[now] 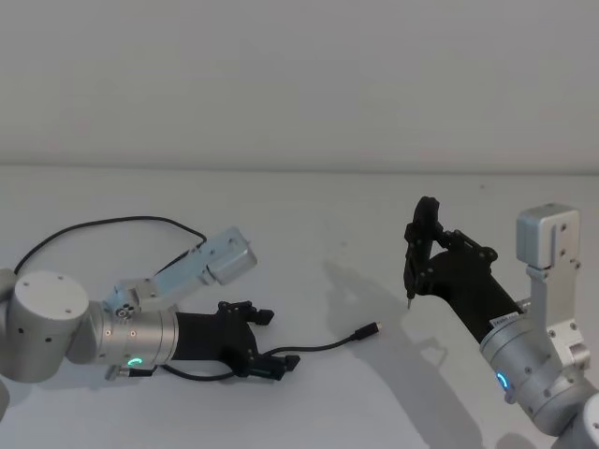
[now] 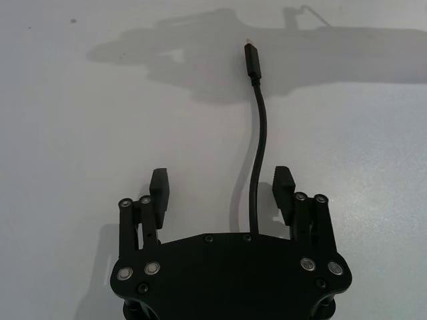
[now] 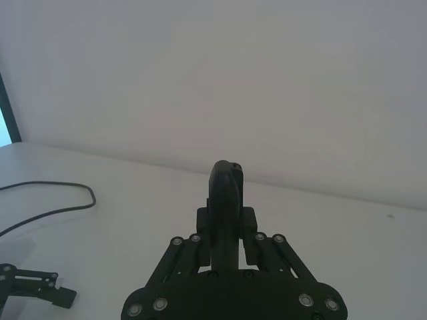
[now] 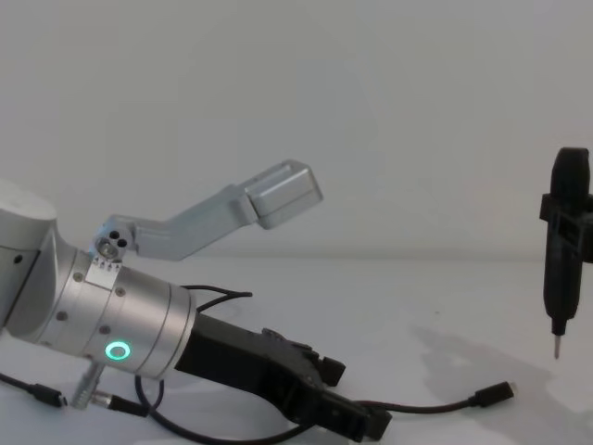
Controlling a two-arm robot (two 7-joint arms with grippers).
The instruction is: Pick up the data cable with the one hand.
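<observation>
The left gripper (image 1: pixel 272 340) is lying low over the white tabletop (image 1: pixel 281 206) at the near left, reaching toward the middle. Its fingers (image 2: pixel 159 187) are standing spread wide. The data cable (image 1: pixel 328 344) is running between them without being pinched; in the left wrist view it is passing nearer one finger than the other, and I cannot tell whether it is touching that one. From the fingers the cable is trailing right across the tabletop and ending in a small plug (image 1: pixel 371 329), which is lying flat with bare surface all round it. A broad bare stretch of tabletop is lying between that plug and the right arm, and the far edge is meeting a plain wall (image 1: pixel 299 75) well back. The right gripper (image 1: pixel 423 267) is hanging above the tabletop at the right. Its fingers (image 3: pixel 250 223) are pressing together on a slim upright black tool (image 1: pixel 416 243), whose metal tip (image 1: pixel 409 301) is pointing down, off the surface.
</observation>
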